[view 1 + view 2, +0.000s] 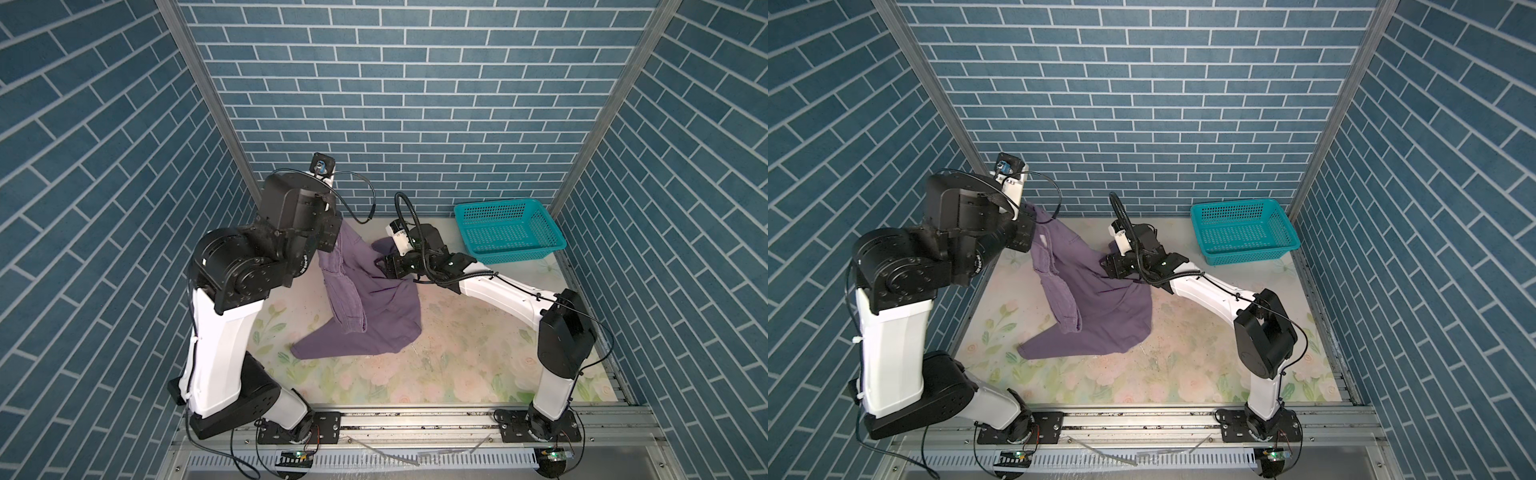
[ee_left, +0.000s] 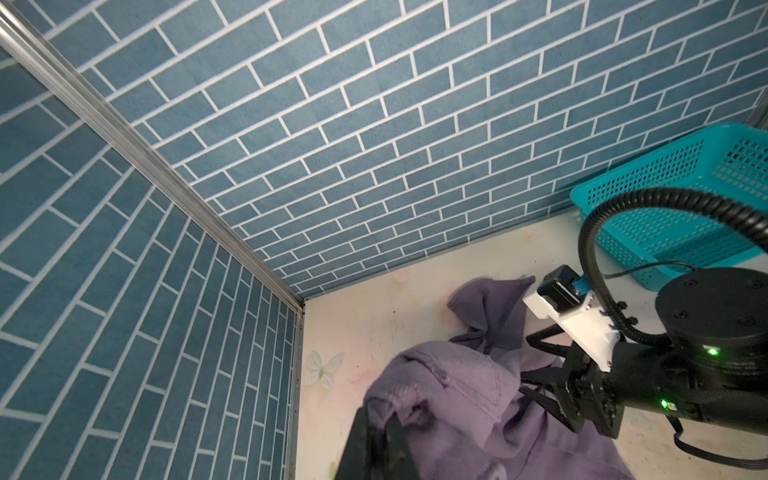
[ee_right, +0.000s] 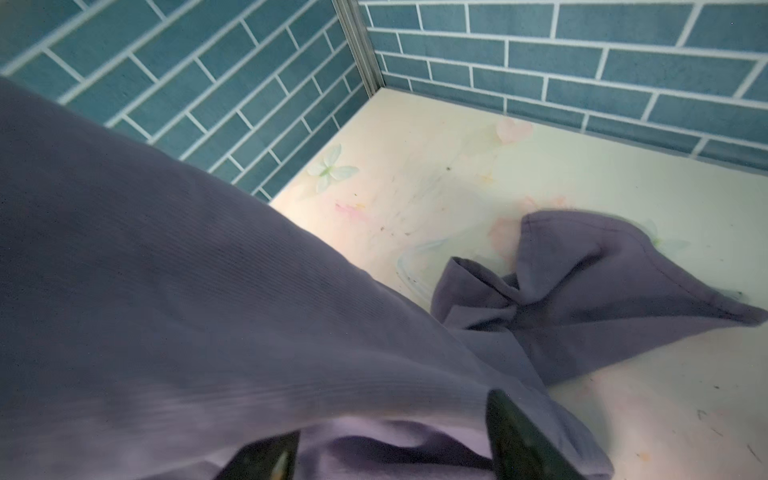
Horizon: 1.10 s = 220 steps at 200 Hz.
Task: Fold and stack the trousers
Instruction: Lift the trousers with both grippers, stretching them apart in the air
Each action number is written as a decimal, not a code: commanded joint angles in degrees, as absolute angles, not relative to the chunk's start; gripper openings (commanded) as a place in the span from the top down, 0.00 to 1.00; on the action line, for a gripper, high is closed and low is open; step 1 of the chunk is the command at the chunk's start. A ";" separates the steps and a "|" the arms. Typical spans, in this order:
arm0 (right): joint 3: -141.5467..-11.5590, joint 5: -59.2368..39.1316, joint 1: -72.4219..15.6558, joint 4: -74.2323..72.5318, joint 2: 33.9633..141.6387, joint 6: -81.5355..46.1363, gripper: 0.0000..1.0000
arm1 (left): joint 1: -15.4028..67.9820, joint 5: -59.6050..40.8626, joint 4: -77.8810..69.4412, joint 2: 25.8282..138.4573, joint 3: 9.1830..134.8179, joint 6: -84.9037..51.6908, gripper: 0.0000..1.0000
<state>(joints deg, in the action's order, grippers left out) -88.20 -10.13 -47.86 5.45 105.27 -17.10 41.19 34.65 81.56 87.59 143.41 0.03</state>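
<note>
– Floral desk (image 1: 415, 374) inside blue brick walls (image 1: 415, 104). Where are the trousers (image 1: 374, 316)?
– Mid-desk. One leg end lies flat on the near side. The rest rises leftward to the left pincer (image 2: 380, 419), which is clamped on a bunch near the waistband (image 1: 338, 286) and holds it off the desk.
– And the right pincer (image 3: 392, 415)?
– Low against the cloth, jaws wide, with fabric between them but not pinched. Beyond it another leg end lies crumpled, and the basket (image 1: 507, 232) sits in the far right corner.
– How will the cloth handle?
– Soft, light and limp, probably: it sags and creases wherever it is unsupported. The thick waistband seam looks like the surest hold. A second grip along it should let both legs hang straight.
</note>
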 commanded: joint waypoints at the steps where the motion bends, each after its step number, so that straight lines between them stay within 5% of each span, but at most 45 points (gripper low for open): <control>1: -93.06 -8.27 -47.62 7.64 109.39 -14.68 0.24 | 40.57 33.57 80.77 86.93 144.40 -0.39 0.92; 29: -99.47 -10.00 -47.25 8.44 116.01 -15.57 0.33 | 39.23 30.46 79.89 85.83 145.28 -1.18 0.92; 61: -104.37 -12.49 -45.20 10.58 116.80 -17.40 1.00 | 37.58 27.90 78.34 83.71 145.96 -1.87 0.92; 180: -102.31 17.51 -35.34 20.01 74.16 1.39 1.00 | 37.27 7.61 74.91 93.16 153.61 -6.39 0.94; 220: -109.38 16.45 -35.34 18.68 69.75 4.35 1.00 | 37.27 -0.37 70.62 93.78 154.75 -10.19 0.97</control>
<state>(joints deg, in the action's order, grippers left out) -104.47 14.79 -35.35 21.19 70.96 -0.03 37.54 6.09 75.46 95.66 154.15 -7.03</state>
